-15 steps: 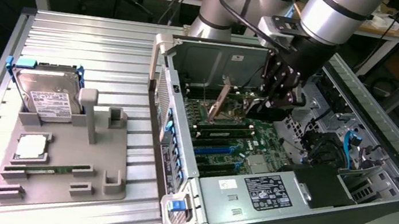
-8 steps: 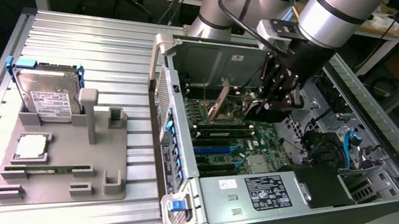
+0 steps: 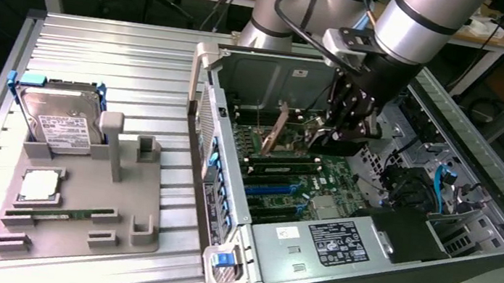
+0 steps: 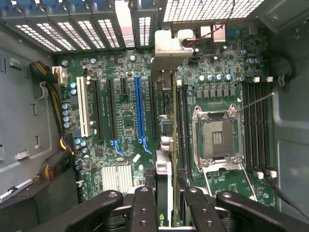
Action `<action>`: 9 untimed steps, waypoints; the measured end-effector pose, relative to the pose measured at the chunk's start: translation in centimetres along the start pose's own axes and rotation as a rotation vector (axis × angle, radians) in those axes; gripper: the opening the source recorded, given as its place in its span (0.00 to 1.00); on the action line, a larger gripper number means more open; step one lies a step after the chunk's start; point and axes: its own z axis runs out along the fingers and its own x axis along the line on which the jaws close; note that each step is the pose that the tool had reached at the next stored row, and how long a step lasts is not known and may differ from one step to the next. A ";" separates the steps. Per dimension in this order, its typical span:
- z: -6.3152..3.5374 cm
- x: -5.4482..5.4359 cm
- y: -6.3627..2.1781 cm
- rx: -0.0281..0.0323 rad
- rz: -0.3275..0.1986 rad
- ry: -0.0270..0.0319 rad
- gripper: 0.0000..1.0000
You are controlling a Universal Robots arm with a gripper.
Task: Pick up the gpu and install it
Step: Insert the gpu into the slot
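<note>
The black-fingered gripper (image 4: pixel 168 195) is clamped narrowly on the gpu (image 4: pixel 167 96), a thin dark card with a silver metal end bracket. The gpu stands on edge over the green motherboard (image 4: pixel 125 116) inside the open grey computer case (image 3: pixel 476 215). Its long axis runs from the gripper toward the case's slotted rear wall, bracket end leading.

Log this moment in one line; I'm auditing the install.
end effector: shut on gpu | gpu: edge-on at motherboard slots, inside computer case | seated: cannot tell
</note>
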 end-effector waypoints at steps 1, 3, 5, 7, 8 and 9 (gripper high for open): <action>0.06 0.0 0.00 0.0000 0.000 0.0000 0.27; 0.18 0.0 -0.01 0.0000 0.000 0.0001 0.27; 0.33 0.0 -0.01 0.0000 0.000 0.0000 0.27; 0.49 0.0 -0.02 0.0000 0.000 0.0000 0.27; 0.56 0.0 -0.02 0.0000 0.000 0.0000 0.27; 0.61 0.0 -0.02 0.0000 0.000 0.0001 0.27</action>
